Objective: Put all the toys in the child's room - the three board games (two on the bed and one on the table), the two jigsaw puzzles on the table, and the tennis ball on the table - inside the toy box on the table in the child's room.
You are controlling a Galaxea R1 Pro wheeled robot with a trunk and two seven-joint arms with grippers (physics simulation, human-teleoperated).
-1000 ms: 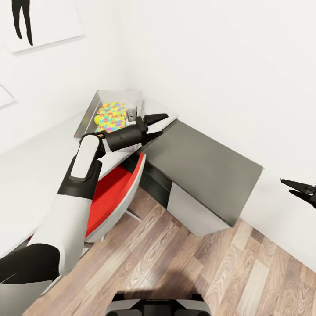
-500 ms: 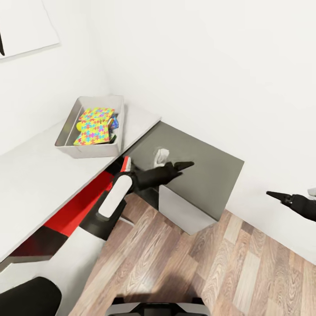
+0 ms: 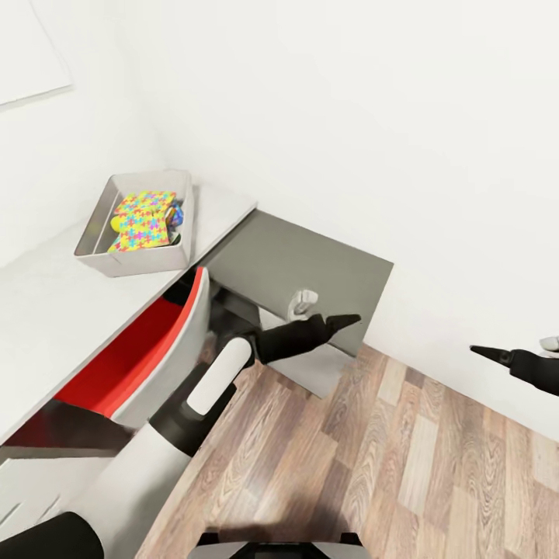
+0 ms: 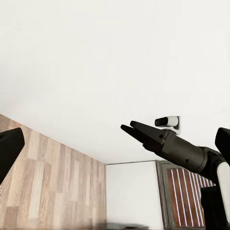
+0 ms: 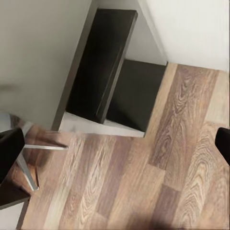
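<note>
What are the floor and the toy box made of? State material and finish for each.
The floor: wood planks, by the brown grain and the plank seams; matte to faintly satin. The toy box: probably plastic or painted metal, with smooth, plain light grey walls and no grain; the render leaves it open.

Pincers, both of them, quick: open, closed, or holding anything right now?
Left pincer: open, holding nothing.
Right pincer: open, holding nothing.
</note>
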